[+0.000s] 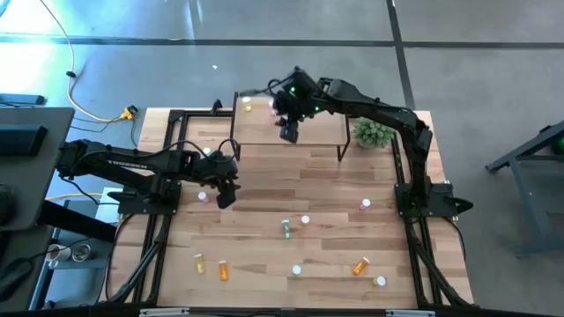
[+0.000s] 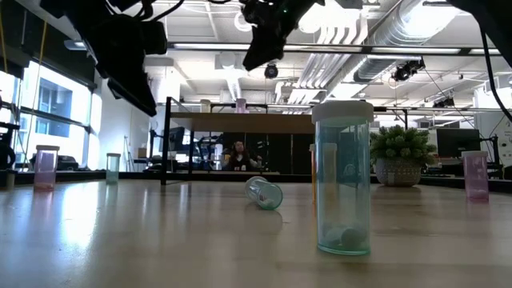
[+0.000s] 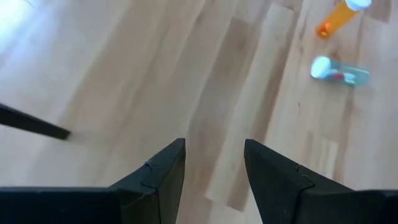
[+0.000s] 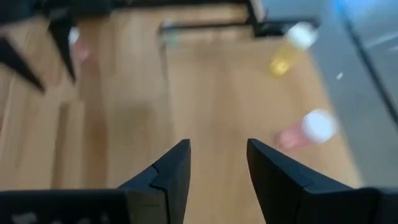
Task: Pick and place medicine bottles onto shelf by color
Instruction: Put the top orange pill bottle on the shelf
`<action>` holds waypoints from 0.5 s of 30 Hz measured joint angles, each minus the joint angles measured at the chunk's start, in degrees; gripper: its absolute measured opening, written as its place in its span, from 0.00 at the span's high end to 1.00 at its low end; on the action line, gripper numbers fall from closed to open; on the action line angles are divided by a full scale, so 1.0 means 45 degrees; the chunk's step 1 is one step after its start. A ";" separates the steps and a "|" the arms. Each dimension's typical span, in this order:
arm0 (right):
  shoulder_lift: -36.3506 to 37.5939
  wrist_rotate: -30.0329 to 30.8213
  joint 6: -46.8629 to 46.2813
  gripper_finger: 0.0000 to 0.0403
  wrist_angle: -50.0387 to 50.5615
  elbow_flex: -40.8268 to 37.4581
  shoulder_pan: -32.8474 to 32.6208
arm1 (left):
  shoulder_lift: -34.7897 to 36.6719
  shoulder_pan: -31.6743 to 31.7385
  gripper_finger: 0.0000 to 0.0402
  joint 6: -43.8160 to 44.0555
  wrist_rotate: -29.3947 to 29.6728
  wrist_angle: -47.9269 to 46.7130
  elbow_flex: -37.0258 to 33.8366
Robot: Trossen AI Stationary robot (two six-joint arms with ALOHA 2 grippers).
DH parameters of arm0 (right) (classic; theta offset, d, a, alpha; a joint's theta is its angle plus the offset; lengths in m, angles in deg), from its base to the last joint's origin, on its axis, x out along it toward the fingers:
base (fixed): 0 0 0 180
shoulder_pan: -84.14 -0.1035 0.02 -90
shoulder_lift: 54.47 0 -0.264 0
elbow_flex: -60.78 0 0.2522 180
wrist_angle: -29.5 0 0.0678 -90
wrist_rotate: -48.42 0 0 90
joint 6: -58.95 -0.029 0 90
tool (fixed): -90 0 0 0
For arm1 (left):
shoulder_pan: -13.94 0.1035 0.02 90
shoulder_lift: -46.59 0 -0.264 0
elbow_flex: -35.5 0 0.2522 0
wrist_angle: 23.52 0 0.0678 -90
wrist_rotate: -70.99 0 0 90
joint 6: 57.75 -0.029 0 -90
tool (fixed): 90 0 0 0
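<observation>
My left gripper (image 1: pixel 226 198) hung empty, its fingers parted by a narrow gap, just right of an upright pink bottle (image 1: pixel 203 196) at mid-left of the high view, which made it the nearer arm by far. My right gripper (image 1: pixel 288 133), likewise parted and empty, hovered over the shelf (image 1: pixel 308 132) at upper centre, where a yellow bottle (image 1: pixel 248 107) stood.

The middle of the worktop (image 1: pixel 264 176), between the shelf (image 1: pixel 308 132) and the scattered bottles, lies bare and open to a pass. Nearer the front edge, a green bottle (image 1: pixel 286 230), two orange bottles (image 1: pixel 223 269) and several white-capped ones break up the room. On the shelf, a yellow bottle (image 1: pixel 248 106) and the right end effector (image 1: pixel 288 132) crowd its left half; the plant (image 1: pixel 374 134) stands on the table just past its right end.
</observation>
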 joint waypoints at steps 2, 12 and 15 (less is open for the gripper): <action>0.0009 0.0000 0.0001 0.63 0.0376 -0.0105 -0.0245 | 0.0000 -0.0016 0.61 0.0302 -0.0438 -0.0229 0.0000; 0.0183 -0.0004 -0.0497 0.63 0.1002 -0.1408 -0.1244 | 0.0005 -0.1283 0.61 0.2834 -0.0752 -0.1226 -0.0005; 0.0268 0.0000 -0.0751 0.63 0.1039 -0.1820 -0.1532 | 0.0005 -0.1947 0.61 0.3913 -0.0752 -0.1581 -0.0005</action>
